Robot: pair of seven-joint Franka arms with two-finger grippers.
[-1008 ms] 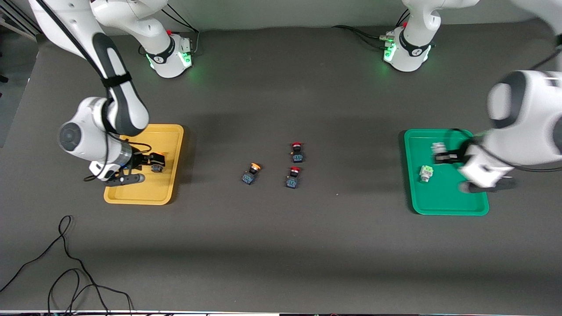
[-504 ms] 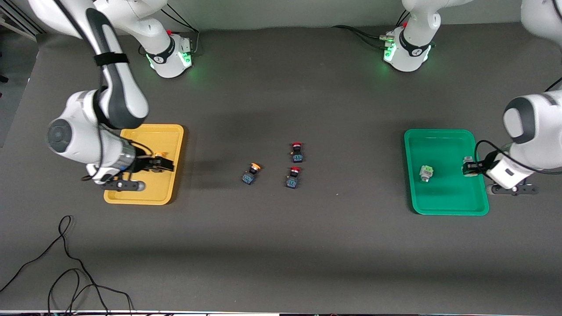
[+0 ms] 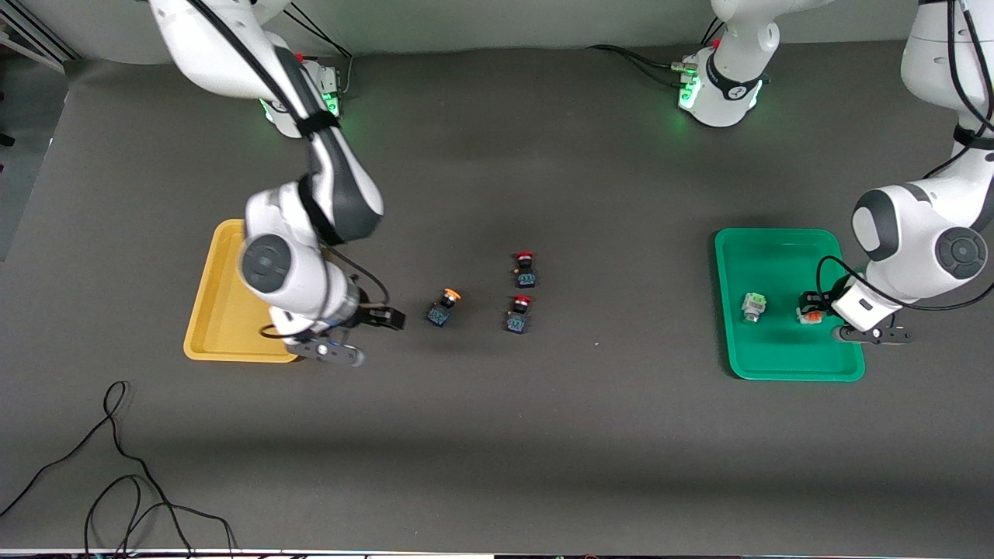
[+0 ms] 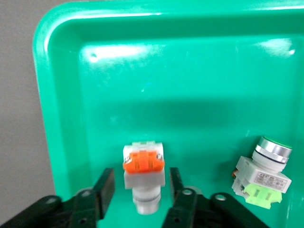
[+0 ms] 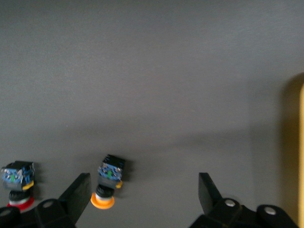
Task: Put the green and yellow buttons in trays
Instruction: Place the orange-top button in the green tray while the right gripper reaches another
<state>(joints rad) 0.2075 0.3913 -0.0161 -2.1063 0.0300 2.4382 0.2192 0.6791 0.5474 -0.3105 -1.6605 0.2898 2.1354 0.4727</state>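
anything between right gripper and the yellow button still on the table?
Nothing: only bare tabletop lies between the open right gripper and the yellow button, per front and right wrist views.

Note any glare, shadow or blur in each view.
Front view: soft arm shadows on the dark table, green LED glow at both bases, right end effector slightly smeared. Left wrist view: white glare patches on the green tray, a shadow band across its floor. Right wrist view: dim, soft focus, yellow-capped button fuzzy, yellow tray edge blurred.

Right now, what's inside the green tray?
Two white buttons lie in the green tray: one with a light-green face, one with an orange face between the left gripper's open fingers. The arm covers part of the right edge.
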